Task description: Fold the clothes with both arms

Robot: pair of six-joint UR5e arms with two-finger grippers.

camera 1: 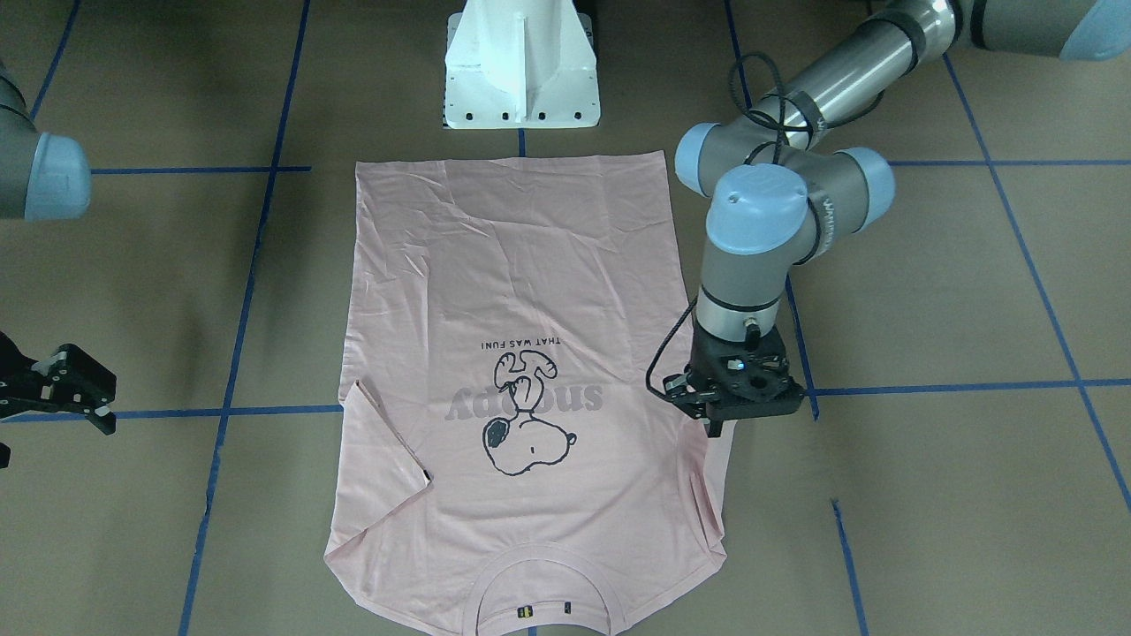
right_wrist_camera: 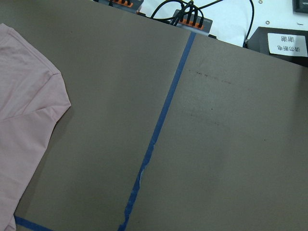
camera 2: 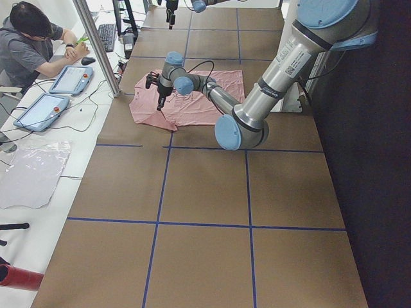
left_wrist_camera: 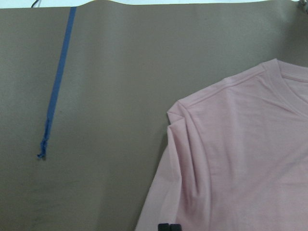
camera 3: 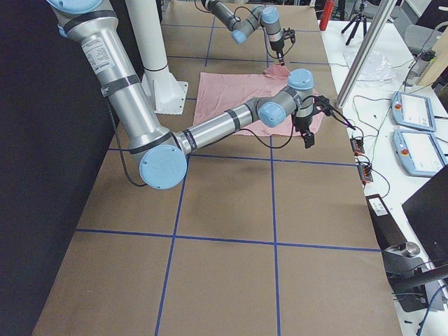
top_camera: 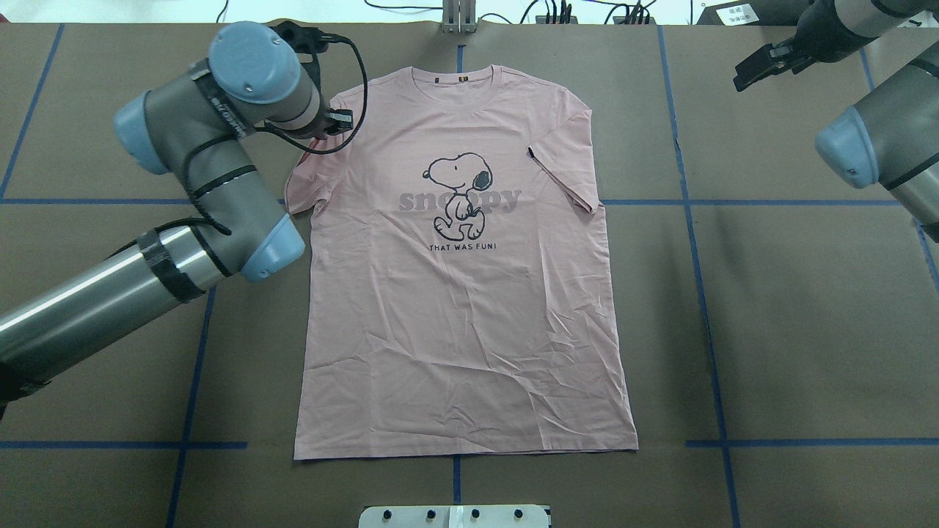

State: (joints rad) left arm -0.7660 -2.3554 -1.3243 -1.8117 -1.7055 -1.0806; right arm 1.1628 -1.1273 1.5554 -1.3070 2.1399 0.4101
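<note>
The pale pink Snoopy T-shirt (camera 1: 530, 291) lies flat and face up on the brown table, also in the overhead view (top_camera: 462, 308), with its collar at the far edge from the robot. My left gripper (camera 1: 716, 428) points down at the shirt's left sleeve. In the left wrist view its tips (left_wrist_camera: 169, 227) are together on the cloth (left_wrist_camera: 240, 144), and creases run toward them. My right gripper (camera 1: 99, 402) hovers open and empty over bare table, off the shirt's other sleeve (right_wrist_camera: 24, 96); it also shows in the overhead view (top_camera: 763, 64).
The white pedestal base (camera 1: 521, 71) stands at the hem end. Blue tape lines (top_camera: 697, 257) grid the table. Cable boxes (right_wrist_camera: 192, 19) sit at the far edge. An operator (camera 2: 32, 45) and tablets (camera 2: 70, 80) are beyond it.
</note>
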